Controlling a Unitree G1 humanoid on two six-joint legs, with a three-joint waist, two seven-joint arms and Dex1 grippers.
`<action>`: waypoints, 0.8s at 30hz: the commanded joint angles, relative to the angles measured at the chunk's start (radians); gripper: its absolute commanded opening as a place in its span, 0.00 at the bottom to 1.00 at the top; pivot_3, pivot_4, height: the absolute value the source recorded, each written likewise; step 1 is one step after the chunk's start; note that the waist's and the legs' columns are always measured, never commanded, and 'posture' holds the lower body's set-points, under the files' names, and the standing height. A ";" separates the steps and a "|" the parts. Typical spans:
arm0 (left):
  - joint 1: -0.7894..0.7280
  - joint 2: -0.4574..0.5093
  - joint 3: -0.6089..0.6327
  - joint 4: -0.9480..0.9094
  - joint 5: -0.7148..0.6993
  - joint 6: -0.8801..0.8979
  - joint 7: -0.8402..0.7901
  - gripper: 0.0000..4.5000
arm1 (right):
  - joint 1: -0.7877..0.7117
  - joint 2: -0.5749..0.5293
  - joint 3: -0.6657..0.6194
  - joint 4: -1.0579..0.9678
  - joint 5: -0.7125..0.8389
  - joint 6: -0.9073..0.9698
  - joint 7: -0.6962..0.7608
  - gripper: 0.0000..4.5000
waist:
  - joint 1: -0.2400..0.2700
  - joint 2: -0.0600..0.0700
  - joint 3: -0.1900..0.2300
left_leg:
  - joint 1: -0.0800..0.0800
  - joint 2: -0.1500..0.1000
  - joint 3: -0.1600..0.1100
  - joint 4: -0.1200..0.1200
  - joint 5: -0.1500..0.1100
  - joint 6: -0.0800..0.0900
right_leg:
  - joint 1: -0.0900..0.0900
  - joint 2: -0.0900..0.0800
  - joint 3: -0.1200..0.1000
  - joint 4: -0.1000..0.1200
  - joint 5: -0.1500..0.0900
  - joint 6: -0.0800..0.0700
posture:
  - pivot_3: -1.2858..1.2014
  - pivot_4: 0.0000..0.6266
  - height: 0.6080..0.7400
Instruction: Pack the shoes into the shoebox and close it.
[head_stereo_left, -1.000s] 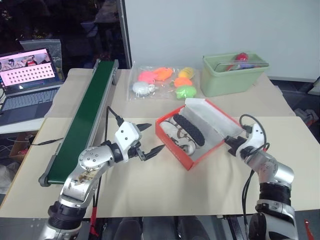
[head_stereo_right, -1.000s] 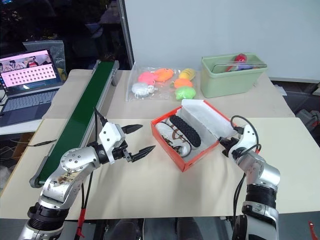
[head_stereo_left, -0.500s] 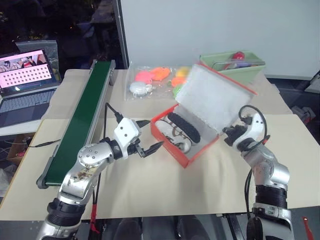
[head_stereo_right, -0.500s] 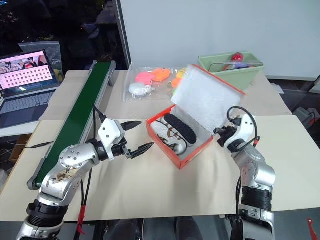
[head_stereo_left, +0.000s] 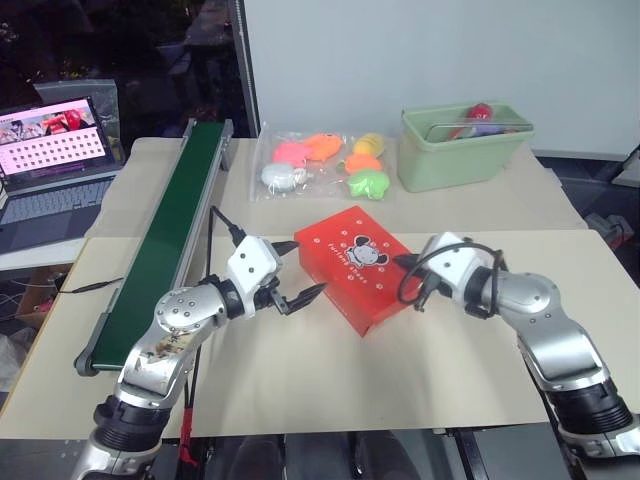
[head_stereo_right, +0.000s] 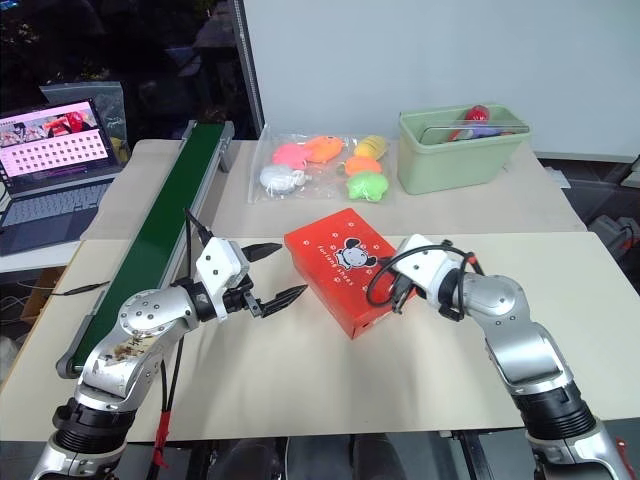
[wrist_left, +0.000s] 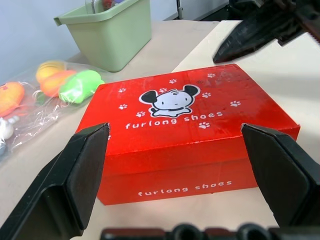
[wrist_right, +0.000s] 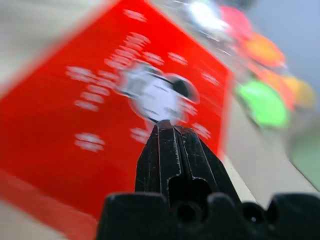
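Note:
The red shoebox (head_stereo_left: 355, 265) lies shut on the table, with a cartoon mouse and white print on its lid. The shoes are hidden inside it. My left gripper (head_stereo_left: 308, 266) stands open just beside the box's left end, its fingers (wrist_left: 75, 175) spread to either side of the box in the left wrist view. My right gripper (head_stereo_left: 403, 265) is shut with nothing in it, its tip over the lid's right edge. In the right wrist view its joined fingertips (wrist_right: 165, 132) point at the mouse print on the shoebox (wrist_right: 75, 100).
A long green conveyor belt (head_stereo_left: 170, 230) runs along the left. At the back lie a clear bag of bright plastic toys (head_stereo_left: 325, 165) and a pale green bin (head_stereo_left: 460, 150). A laptop (head_stereo_left: 55, 160) stands at the far left.
The lid has swung from lying open, through upright, down onto the box. My right gripper followed it leftward over the lid. The left gripper kept still.

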 joint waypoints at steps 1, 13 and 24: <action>-0.013 0.004 0.015 -0.023 -0.008 -0.009 0.003 1.00 | -0.168 0.091 -0.092 -0.030 0.166 0.235 -0.031 0.01 | -0.002 0.000 0.000 | 0.000 0.000 0.000 0.000 0.000 0.000 | 0.000 0.000 0.000 0.000 0.000 0.000 | 0.52 0.24 0.92; 0.004 -0.004 0.020 -0.039 -0.001 -0.008 0.035 1.00 | -0.234 0.279 0.005 0.271 0.185 0.486 -0.136 0.01 | 0.021 -0.001 0.001 | -0.002 -0.001 -0.001 0.000 0.000 0.000 | -0.001 -0.002 -0.002 0.001 0.001 -0.001 | 0.52 0.24 0.92; 0.020 0.000 0.026 -0.042 0.004 -0.014 0.057 1.00 | -0.207 0.263 0.150 0.282 0.100 0.448 -0.097 0.01 | 0.010 -0.001 0.000 | 0.000 0.000 -0.001 0.000 0.000 0.000 | 0.000 0.000 -0.002 0.003 0.001 -0.001 | 0.52 0.24 0.92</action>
